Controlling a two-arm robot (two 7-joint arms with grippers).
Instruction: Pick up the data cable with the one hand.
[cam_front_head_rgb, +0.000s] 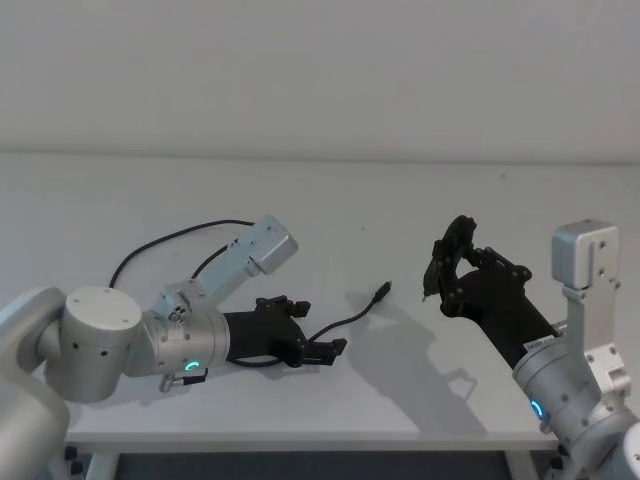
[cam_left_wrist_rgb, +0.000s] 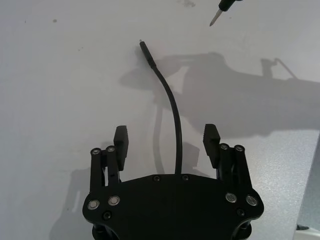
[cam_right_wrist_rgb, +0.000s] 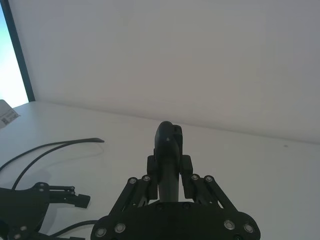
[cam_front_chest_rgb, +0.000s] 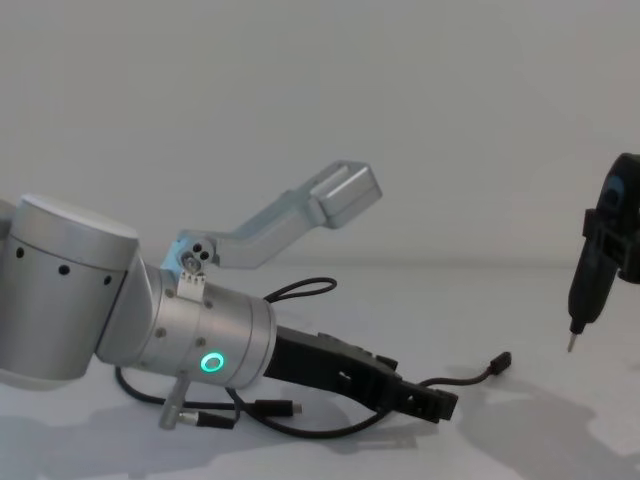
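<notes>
white tabletop (cam_front_head_rgb: 420, 210) with data cable (cam_front_head_rgb: 350, 320), blank wall (cam_front_head_rgb: 320, 70)

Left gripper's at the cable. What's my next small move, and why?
Probably close the left gripper: its open fingers straddle the data cable low over the table. Right gripper hovers aside, clamping a black pointed tool.

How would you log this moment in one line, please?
left gripper: open, low, straddling cable | cable: lying on table, not gripped | right gripper: raised, shut on black pointed tool
</notes>
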